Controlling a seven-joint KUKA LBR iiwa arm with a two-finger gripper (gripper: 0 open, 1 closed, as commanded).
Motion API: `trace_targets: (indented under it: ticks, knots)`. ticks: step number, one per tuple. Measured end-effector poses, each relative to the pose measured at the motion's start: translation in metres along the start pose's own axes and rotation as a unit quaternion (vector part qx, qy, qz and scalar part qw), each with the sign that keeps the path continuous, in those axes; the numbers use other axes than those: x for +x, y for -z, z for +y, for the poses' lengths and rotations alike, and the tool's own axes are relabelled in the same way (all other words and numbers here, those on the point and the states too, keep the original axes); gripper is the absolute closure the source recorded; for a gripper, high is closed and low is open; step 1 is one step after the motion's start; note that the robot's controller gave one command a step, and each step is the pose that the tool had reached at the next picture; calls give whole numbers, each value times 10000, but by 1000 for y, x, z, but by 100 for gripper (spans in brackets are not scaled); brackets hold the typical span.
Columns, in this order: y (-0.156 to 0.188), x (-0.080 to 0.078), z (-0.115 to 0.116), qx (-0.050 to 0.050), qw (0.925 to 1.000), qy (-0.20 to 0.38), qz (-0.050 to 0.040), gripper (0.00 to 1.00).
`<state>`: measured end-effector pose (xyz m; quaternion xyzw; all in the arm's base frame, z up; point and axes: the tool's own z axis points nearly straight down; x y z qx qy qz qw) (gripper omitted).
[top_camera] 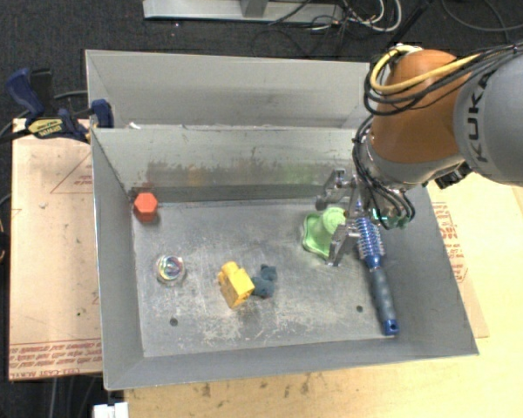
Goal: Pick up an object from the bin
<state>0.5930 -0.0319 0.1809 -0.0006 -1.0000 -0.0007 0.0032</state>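
Green soft lump (316, 233) sits right of centre in bin (288, 320), near back wall. Gripper (338, 219) low over it, fingers (336, 252) apart, one each side, not yet clamped. Blue brush (379, 290) just beside. Step, likely: grasp. Next move calls for squeeze on lump, then straight lift clear of brush

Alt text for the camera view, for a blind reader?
The robot's hand is low over a pale green thing at the right of the bin, beside a blue stick. Further left lie a yellow block, a shiny round piece and an orange block.
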Motion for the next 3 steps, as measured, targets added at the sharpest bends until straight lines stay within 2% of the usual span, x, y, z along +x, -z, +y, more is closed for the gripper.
trace_targets:
  ticks: [1, 2, 3]
  knots:
    - [-96, -31, -50, 8, 9982, 594, -26, 0]
    - [-92, -32, -49, 11, 9982, 604, -45, 100]
    - [47, -36, -34, 24, 9716, 2366, -79, 100]
